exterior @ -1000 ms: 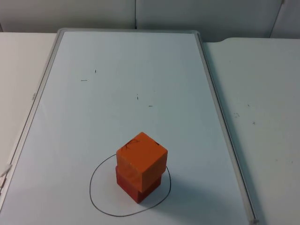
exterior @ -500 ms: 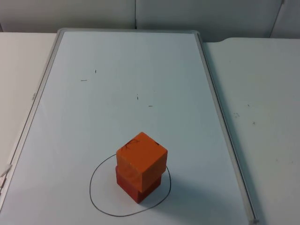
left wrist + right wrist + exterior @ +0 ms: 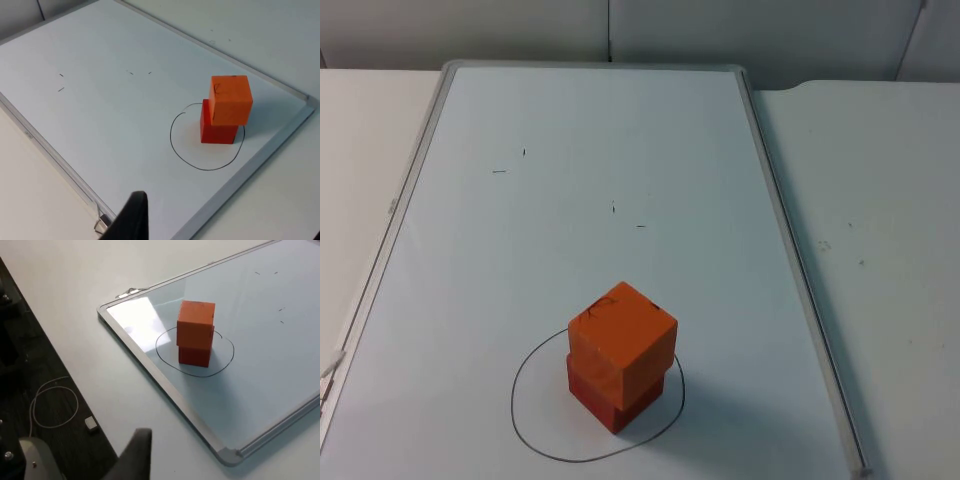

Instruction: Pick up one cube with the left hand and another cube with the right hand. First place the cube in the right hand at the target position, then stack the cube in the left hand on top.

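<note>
Orange cube (image 3: 622,341) sits stacked on red cube (image 3: 613,394), a bit rotated against it, both inside the hand-drawn circle (image 3: 523,420) on the whiteboard (image 3: 570,150) lying on the counter (image 3: 880,200). Stack is near the whiteboard's front end, roughly mid-width.

Left claw (image 3: 131,220): one black fingertip visible, well apart from the stack, off toward the board's frame; can't tell if apart or together. Right claw (image 3: 136,455): same, one fingertip over bare counter, well away from the stack; spread can't be told either.

Versus 1.0 s and 0.5 s ago in top view: no change, cubes in the same spot.

Room: bare board surface on all sides of the circle, a few small pen marks (image 3: 510,162) toward the far end. Raised frame (image 3: 798,280) runs along the right edge.
</note>
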